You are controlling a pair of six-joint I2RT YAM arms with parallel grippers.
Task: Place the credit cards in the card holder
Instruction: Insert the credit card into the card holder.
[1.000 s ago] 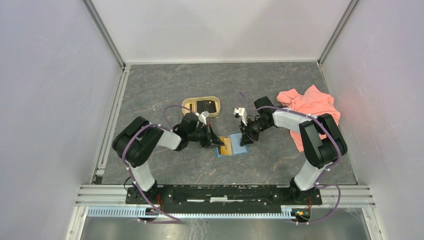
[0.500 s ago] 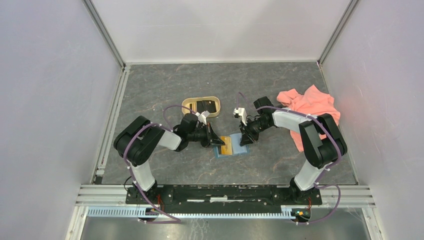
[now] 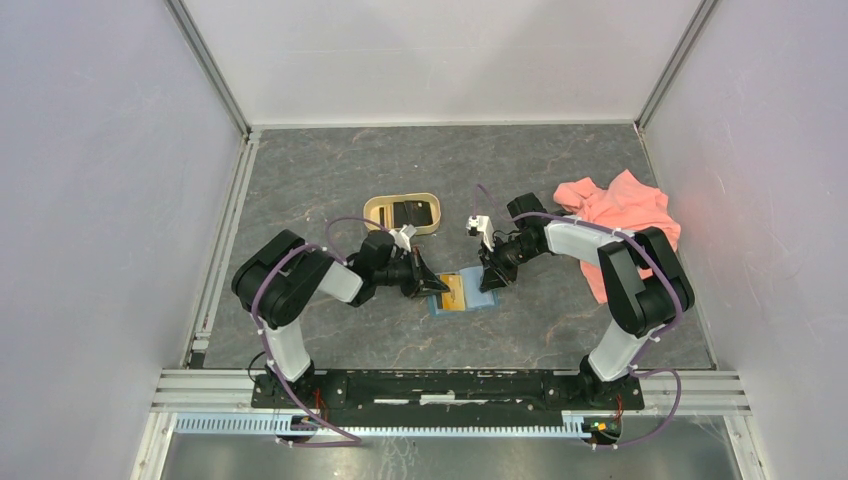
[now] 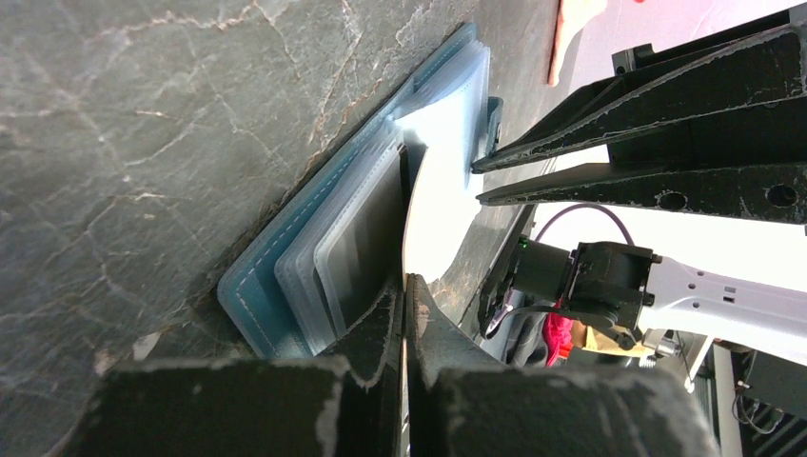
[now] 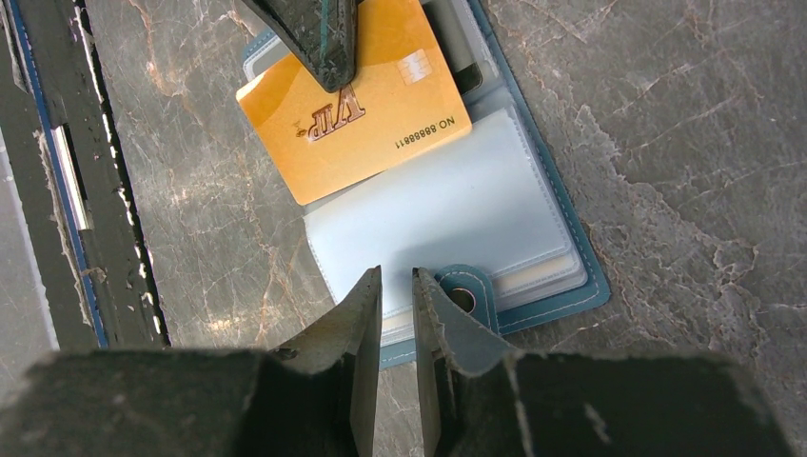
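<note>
The left gripper (image 4: 403, 286) is clamped shut on one end of a gold card (image 5: 357, 105). It holds the card low and nearly flat, apparently so it can slide sideways into a clear sleeve of the open card holder (image 5: 447, 219), which lies on the counter (image 3: 330, 170) between the two arms. Opposite, the right gripper (image 5: 397, 286) sets its tips at the holder's edge beside the snap tab (image 5: 463, 301), jaws a slit apart, probably to brace the holder against that push. Whether it pinches the edge or only presses, I cannot tell. A tan tray (image 3: 370, 212) farther back holds something dark, likely more cards. Since a second ago the left arm's elbow has swung slightly inward, while the holder, card and right arm look unchanged.
</note>
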